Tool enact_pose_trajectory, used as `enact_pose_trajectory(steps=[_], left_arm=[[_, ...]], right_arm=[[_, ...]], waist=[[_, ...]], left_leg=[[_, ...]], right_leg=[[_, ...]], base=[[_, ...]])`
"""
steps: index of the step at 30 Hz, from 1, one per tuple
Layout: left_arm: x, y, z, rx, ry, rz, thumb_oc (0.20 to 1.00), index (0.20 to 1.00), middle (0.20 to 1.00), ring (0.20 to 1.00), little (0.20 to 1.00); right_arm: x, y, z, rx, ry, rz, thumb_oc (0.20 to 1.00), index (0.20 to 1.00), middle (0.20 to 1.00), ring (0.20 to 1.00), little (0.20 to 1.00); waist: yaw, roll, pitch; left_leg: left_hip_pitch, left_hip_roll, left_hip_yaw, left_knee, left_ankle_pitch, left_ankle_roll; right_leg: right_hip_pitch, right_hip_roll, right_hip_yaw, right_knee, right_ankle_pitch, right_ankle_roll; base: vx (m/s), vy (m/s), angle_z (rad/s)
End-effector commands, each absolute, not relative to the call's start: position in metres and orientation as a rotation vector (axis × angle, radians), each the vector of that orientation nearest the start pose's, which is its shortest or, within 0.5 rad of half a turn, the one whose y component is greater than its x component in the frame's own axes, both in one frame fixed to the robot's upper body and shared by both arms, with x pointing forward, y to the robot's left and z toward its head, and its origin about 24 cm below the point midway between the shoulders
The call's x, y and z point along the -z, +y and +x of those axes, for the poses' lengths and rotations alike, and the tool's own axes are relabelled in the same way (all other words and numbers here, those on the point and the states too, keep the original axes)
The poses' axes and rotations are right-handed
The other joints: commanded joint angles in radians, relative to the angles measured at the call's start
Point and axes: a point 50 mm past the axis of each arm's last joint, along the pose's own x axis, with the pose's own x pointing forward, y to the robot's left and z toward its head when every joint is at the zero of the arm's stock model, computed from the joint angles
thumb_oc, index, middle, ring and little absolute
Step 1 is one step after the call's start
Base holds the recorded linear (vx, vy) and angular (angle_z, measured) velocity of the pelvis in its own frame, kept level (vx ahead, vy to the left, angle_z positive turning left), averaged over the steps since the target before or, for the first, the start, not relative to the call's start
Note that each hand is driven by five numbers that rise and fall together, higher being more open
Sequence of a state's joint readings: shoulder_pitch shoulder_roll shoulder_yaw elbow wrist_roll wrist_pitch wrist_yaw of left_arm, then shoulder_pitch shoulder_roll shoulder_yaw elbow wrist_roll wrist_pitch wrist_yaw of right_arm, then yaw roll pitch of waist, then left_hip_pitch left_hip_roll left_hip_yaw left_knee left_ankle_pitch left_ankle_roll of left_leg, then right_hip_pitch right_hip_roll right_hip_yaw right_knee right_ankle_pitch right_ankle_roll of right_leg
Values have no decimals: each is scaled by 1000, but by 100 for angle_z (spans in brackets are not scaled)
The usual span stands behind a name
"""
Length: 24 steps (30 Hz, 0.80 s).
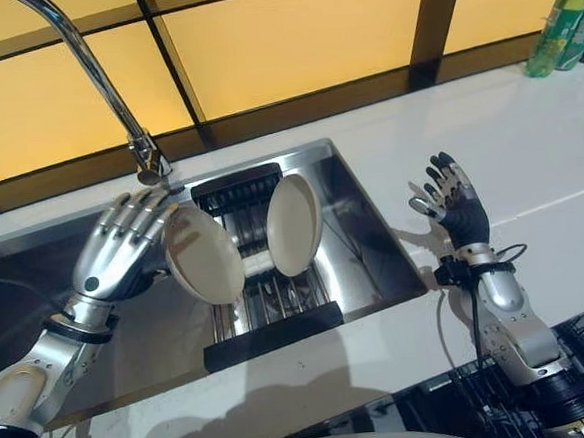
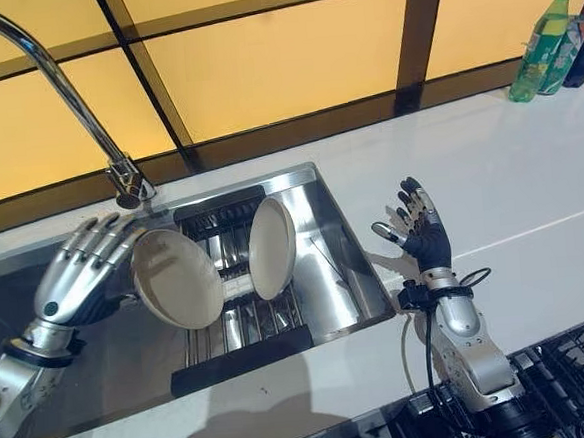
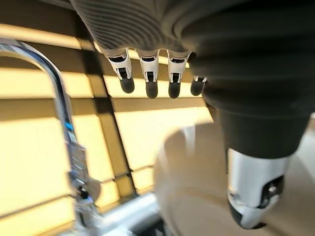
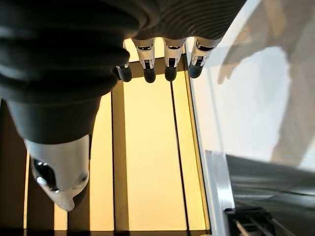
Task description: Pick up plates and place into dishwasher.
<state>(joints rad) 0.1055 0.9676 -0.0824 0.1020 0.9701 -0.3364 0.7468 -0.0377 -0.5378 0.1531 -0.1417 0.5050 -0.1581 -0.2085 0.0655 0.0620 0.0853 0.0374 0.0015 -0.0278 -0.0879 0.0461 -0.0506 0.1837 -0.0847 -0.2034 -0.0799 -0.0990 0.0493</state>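
1. Plate (image 1: 203, 255), cream, tilted on edge over the sink rack (image 1: 268, 301); left robot hand (image 1: 123, 246) open beside it, fingers near straight, thumb off its face.
2. Second plate (image 1: 293, 224), upright, slotted in the rack.
3. Right robot hand (image 1: 453, 205), spread wide, empty, above the bench (image 1: 528, 152).

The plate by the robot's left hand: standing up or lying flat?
Standing, tilted: the plate leans on edge in the sink rack, with the left hand open beside it.

Left hand (image 1: 123, 246): raised, fingers extended and slightly spread. Right hand (image 1: 459, 207): upright, fingers straight, holding nothing.
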Motion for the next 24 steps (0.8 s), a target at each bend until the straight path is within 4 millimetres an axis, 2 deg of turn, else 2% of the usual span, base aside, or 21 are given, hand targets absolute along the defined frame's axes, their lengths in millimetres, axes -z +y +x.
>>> enact_pose_trajectory(steps=[1,4,9,17,18,19,20,24], left_arm=[[-125,282,232,-33,-768,1766,1000,1000,1000,1000,1000],[-113,273,231,98,-730,1795,1000,1000,1000,1000,1000],[-99,270,233,238,-652,1840,1000,1000,1000,1000,1000],[-98,272,233,270,-604,1874,1000,1000,1000,1000,1000],[-97,273,232,278,-594,1882,849,849,849,849,849],[-97,273,231,282,-585,1884,542,542,542,542,542],[-97,273,231,288,-578,1885,200,200,200,200,200],[-98,272,230,299,-576,1883,200,200,200,200,200]], right_arm=[[-124,-210,254,-42,-327,4,1000,1000,1000,1000,1000],[-124,-213,254,-45,-324,-1,1000,1000,1000,1000,1000],[-126,-216,256,-62,-322,-16,1000,1000,1000,1000,1000],[-124,-219,254,-62,-315,-21,1000,1000,1000,1000,1000],[-124,-219,254,-64,-313,-21,1000,1000,1000,1000,1000],[-124,-219,253,-66,-312,-21,1000,1000,1000,1000,1000],[-124,-219,253,-67,-311,-21,1000,1000,1000,1000,1000],[-121,-217,251,-62,-303,-17,1000,1000,1000,1000,1000]], waist=[[-9,-12,-30],[-24,-12,-18],[-42,-6,1],[-47,3,16],[-47,4,16],[-47,4,17],[-46,5,17],[-41,4,13]], left_leg=[[8,10,48,5,-88,-2],[13,10,57,6,-90,1],[17,7,70,9,-90,6],[20,2,70,11,-89,12],[21,2,68,11,-88,12],[22,2,67,11,-88,12],[23,2,66,11,-88,11],[30,1,62,9,-89,12]], right_leg=[[-139,-84,47,21,89,90],[-140,-85,59,21,91,95],[-147,-87,74,25,96,101],[-145,-92,86,21,102,107],[-144,-93,85,22,103,108],[-143,-94,85,22,103,108],[-142,-96,84,22,103,109],[-131,-98,76,20,102,110]], base=[[43,40,-5],[47,29,-5],[34,33,-6],[24,15,-7],[0,0,0],[0,0,0],[0,0,0],[16,-2,0]])
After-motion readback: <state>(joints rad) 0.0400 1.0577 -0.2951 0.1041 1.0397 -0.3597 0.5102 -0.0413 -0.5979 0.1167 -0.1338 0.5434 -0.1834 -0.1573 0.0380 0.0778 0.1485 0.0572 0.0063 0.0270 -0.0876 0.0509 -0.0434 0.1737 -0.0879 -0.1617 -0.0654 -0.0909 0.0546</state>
